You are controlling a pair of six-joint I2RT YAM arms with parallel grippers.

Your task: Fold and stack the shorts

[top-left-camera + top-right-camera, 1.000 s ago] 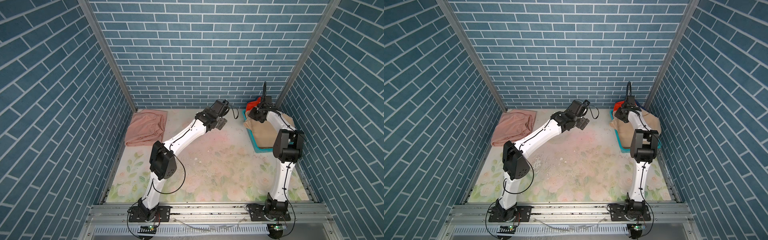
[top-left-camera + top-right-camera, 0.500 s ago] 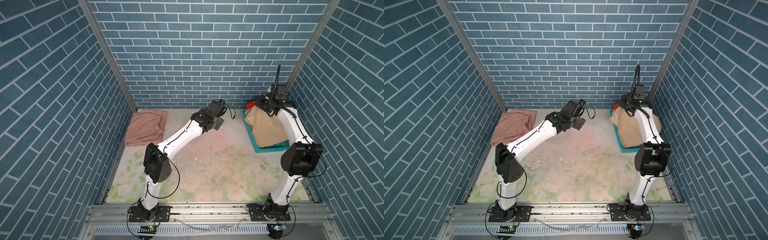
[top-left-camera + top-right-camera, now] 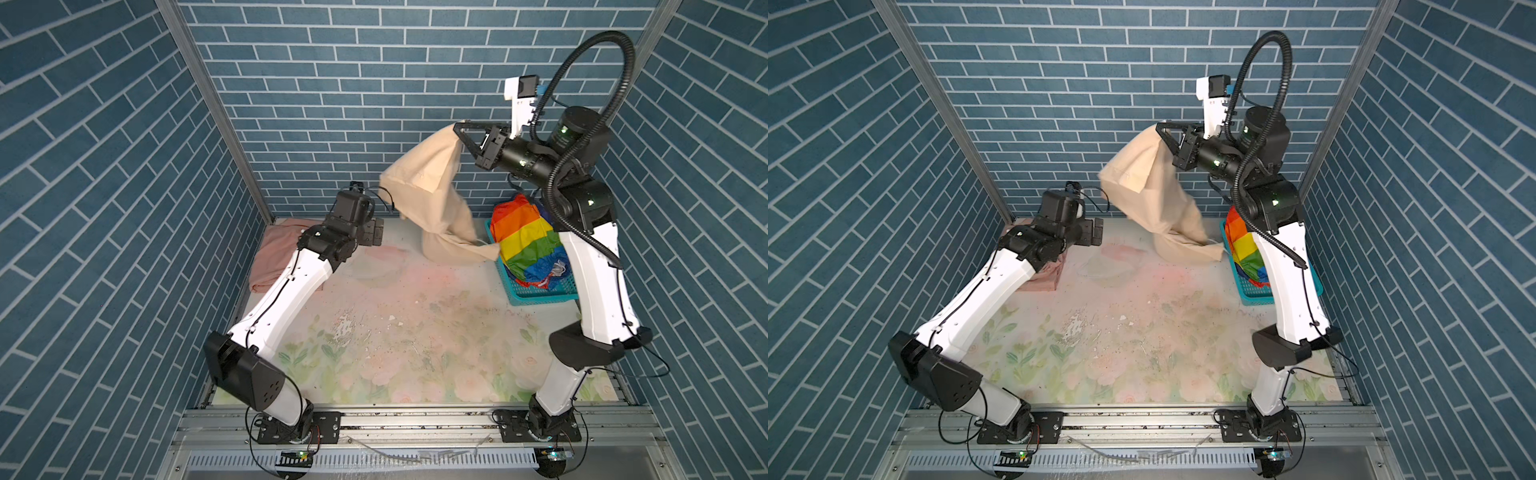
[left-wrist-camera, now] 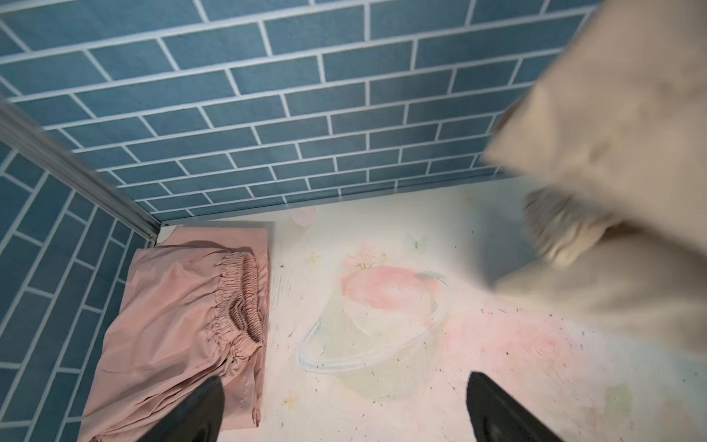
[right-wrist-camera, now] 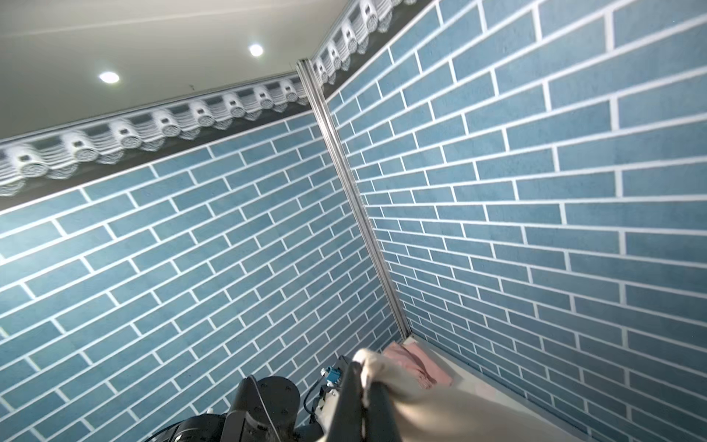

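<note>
We see a robotics lab test cell: blue brick-print walls (image 3: 374, 83) enclose a floral worktop (image 3: 415, 332), with two robot arms (image 3: 291, 286) bolted to a metal rail (image 3: 415, 419).

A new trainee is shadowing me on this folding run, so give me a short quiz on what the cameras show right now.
1. True or false: the left arm's jaws are shut on the pink shorts.
2. Which shorts are the right arm's jaws shut on? A. pink B. beige C. rainbow-striped
3. What lies in the teal basket?
Key: 1. False; they stand open, holding nothing. 2. B, the beige shorts. 3. The rainbow-striped shorts.
</note>
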